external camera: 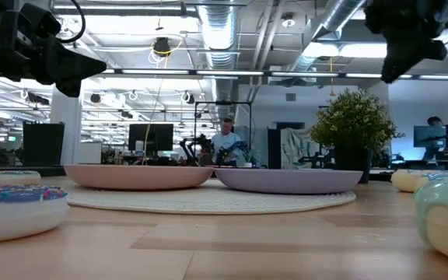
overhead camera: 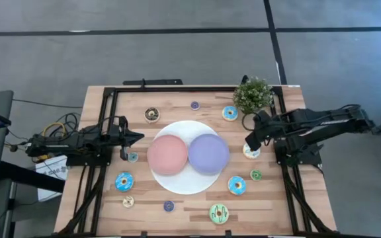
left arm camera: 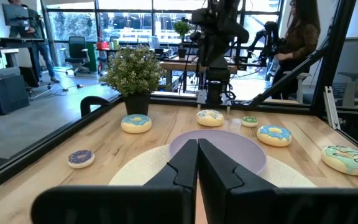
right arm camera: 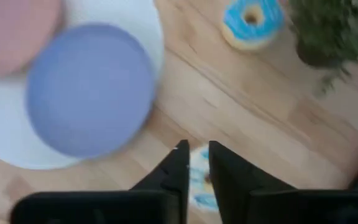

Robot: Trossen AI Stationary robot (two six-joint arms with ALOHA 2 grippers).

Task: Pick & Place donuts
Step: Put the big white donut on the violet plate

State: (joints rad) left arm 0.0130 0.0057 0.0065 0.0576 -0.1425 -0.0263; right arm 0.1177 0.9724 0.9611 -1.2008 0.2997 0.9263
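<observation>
White donut [right arm camera: 199, 177] below right gripper's [right arm camera: 195, 160] slightly parted fingers [right arm camera: 178, 167].

A pink plate [overhead camera: 168, 155] and a purple plate [overhead camera: 208, 153] share a white mat [overhead camera: 185, 183] (pale wood table [overhead camera: 296, 211]), ringed by blue-iced donuts [overhead camera: 124, 181].
</observation>
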